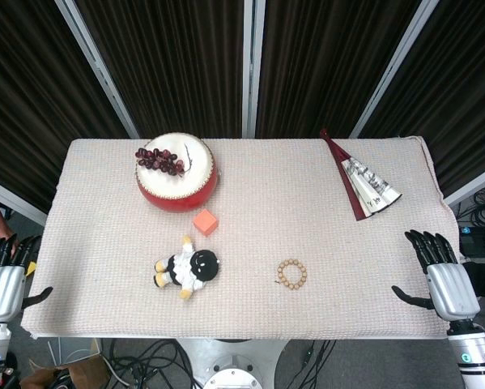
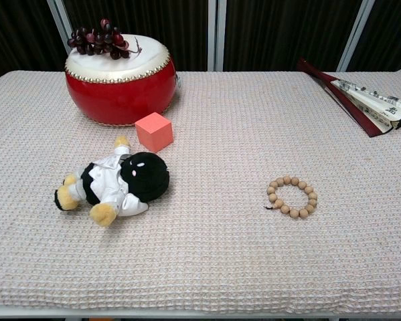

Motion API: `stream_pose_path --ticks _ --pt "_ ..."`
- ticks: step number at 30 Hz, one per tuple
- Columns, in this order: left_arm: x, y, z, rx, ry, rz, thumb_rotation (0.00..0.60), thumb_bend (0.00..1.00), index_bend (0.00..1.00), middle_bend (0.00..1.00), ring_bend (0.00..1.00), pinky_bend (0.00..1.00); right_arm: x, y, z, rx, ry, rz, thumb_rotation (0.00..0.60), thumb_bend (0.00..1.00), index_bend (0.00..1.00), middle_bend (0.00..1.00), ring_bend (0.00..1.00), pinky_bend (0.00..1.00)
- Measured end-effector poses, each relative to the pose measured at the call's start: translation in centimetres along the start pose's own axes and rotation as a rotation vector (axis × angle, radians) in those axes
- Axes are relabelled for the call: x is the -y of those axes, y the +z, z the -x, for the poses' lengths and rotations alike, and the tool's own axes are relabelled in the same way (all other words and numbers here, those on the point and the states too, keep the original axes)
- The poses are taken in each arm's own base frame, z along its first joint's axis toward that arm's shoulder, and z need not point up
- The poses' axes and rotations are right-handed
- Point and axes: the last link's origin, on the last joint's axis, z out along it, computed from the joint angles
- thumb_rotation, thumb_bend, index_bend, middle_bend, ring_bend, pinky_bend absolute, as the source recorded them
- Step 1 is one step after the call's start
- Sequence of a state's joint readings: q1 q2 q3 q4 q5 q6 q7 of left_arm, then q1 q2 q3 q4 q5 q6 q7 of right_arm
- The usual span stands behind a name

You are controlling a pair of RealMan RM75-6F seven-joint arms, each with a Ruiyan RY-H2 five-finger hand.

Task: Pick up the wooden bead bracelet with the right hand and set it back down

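Note:
The wooden bead bracelet (image 1: 291, 274) (image 2: 292, 196) lies flat on the woven table cover, right of centre near the front edge. My right hand (image 1: 438, 273) hovers at the table's right front corner, well to the right of the bracelet, fingers spread and holding nothing. At the left front corner my left hand (image 1: 5, 275) sits off the table edge, fingers apart and empty. Neither hand shows in the chest view.
A red drum (image 1: 177, 173) (image 2: 120, 79) with dark grapes (image 1: 160, 160) on top stands at the back left. An orange cube (image 1: 205, 221) (image 2: 153, 132) and a plush toy (image 1: 187, 268) (image 2: 116, 182) lie in front of it. A folded fan (image 1: 362, 177) (image 2: 363, 95) rests at the back right.

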State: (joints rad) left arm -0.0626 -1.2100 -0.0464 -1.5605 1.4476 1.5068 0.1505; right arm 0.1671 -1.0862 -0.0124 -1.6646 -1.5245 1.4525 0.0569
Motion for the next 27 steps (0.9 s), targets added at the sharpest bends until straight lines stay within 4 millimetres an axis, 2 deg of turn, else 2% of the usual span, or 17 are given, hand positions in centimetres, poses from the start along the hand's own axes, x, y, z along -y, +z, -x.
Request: stream_pose_path --ticks 6,10,12,15,19,23,27 --pt "0.1 -0.2 0.3 0.012 0.0 -0.005 0.6 0.0 0.11 0.12 0.0 0.01 0.5 0.3 0.1 0.017 0.02 -0.026 0.508 0.08 0.0 0.1 0.0 0.0" --pt "0.1 -0.2 0.2 0.009 -0.005 -0.005 0.6 0.0 0.11 0.12 0.0 0.01 1.3 0.8 0.5 0.043 0.035 -0.065 0.524 0.12 0.0 0.16 0.0 0.0" --pt "0.0 -0.1 0.2 0.007 -0.008 -0.001 0.6 0.0 0.11 0.12 0.0 0.01 2.1 1.5 0.9 0.071 0.035 -0.099 0.575 0.16 0.05 0.21 0.0 0.0" --pt "0.0 -0.2 0.0 0.003 -0.013 0.002 0.6 0.0 0.11 0.12 0.0 0.01 3.5 3.0 1.8 0.124 0.02 -0.155 0.6 0.2 0.13 0.25 0.0 0.0" --pt "0.1 -0.3 -0.1 0.003 -0.018 0.0 0.6 0.0 0.11 0.12 0.0 0.01 6.0 5.6 3.7 0.195 -0.049 -0.238 0.6 0.22 0.2 0.26 0.0 0.0" --pt "0.3 -0.4 -0.1 0.004 -0.024 -0.005 0.6 0.0 0.11 0.12 0.0 0.01 9.4 8.6 6.9 0.265 -0.139 -0.328 0.6 0.22 0.25 0.27 0.0 0.0" --pt "0.5 -0.4 0.0 0.009 -0.029 -0.012 0.6 0.0 0.11 0.12 0.0 0.01 11.9 11.0 9.8 0.284 -0.203 -0.378 0.6 0.21 0.29 0.29 0.0 0.0"
